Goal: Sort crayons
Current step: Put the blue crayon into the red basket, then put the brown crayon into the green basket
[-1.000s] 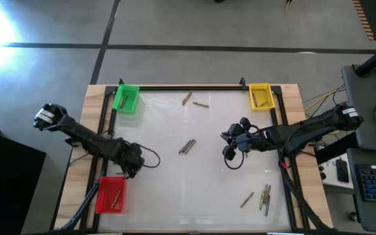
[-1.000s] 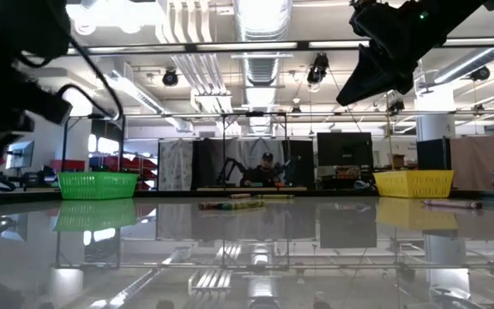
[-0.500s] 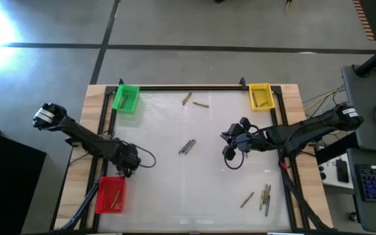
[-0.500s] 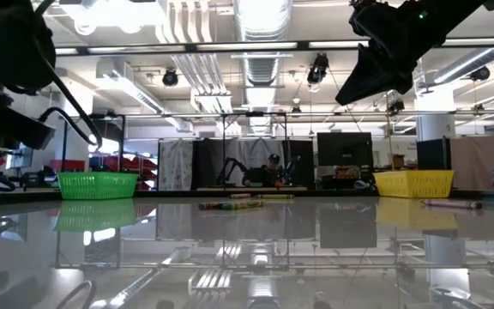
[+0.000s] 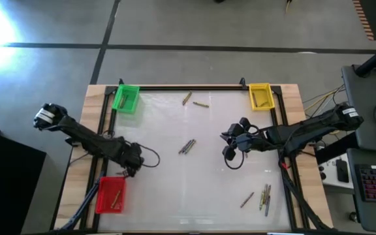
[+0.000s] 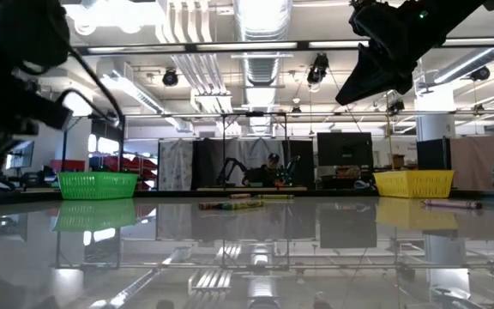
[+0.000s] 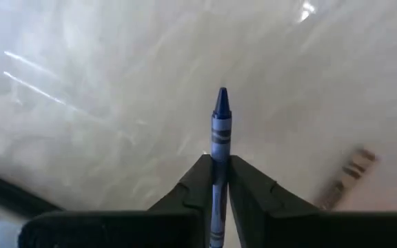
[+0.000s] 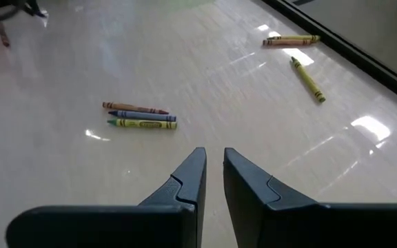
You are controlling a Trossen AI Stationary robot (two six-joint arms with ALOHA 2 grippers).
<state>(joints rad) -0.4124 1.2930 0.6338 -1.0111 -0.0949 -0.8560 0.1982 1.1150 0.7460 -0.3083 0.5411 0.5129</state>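
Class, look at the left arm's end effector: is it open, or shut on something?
Shut on a blue crayon. In its wrist view, the left end effector has both fingers pressed against the crayon's sides, tip pointing forward.

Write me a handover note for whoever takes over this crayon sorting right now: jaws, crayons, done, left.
Left gripper: jaws shut on a blue crayon, near the red bin.
Right gripper: empty, jaws nearly closed, above mid-table on the right.
Done: crayons already lie in the red bin, green bin and yellow bin.
Left: three crayons at table centre, a few at the far edge, a cluster at the near right, plus the held blue one.
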